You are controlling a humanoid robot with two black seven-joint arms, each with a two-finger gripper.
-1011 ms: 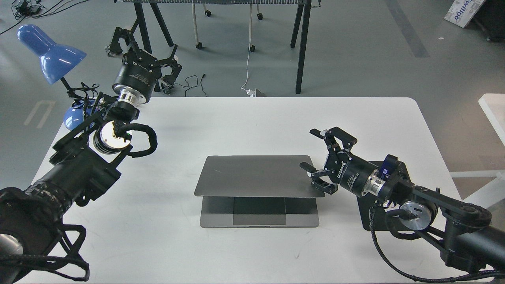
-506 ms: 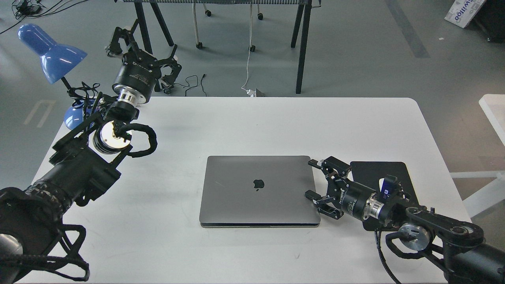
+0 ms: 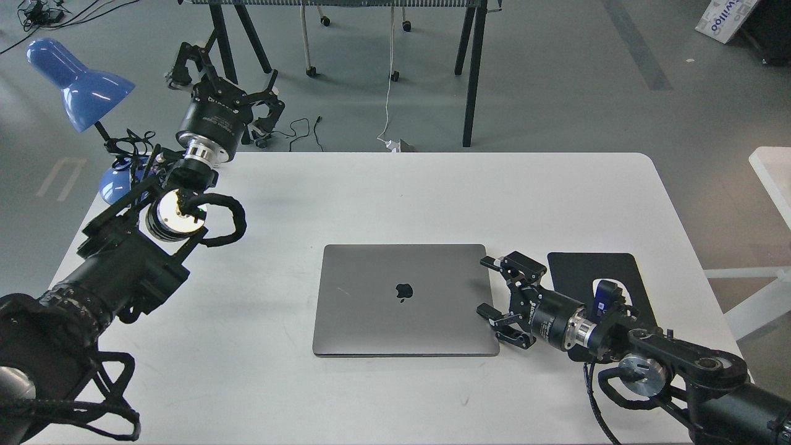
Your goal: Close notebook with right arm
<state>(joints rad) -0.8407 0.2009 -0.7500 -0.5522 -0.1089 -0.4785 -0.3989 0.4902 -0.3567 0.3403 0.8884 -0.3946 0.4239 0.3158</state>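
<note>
Head view. The notebook (image 3: 405, 300) lies flat on the white table (image 3: 395, 191), lid down, apple logo up, long axis left to right across the view. No gap shows along the front edge; lid appears fully seated on the base.

The right arm (image 3: 655, 364) comes in from the lower right. Its claw (image 3: 491, 287) sits at the notebook's right edge, fingers spread wide and holding nothing: one finger tip near the right rear corner of the lid, the other lower down that same side. Whether either tip touches the lid I cannot tell; they read as at the edge or just over it.

Key relation: the notebook lies directly to the left of the right claw, short side facing it, with the black mouse pad (image 3: 587, 272) just behind the wrist on the right. The left claw (image 3: 219, 77) hangs high over the table's far left corner near the blue lamp (image 3: 77, 86), fingers open, empty, well apart from the notebook. The right arm is far nearer.

Judgement: closing looks done. Any retreat should go up and to the right, away from the lid, to avoid dragging the notebook sideways.
</note>
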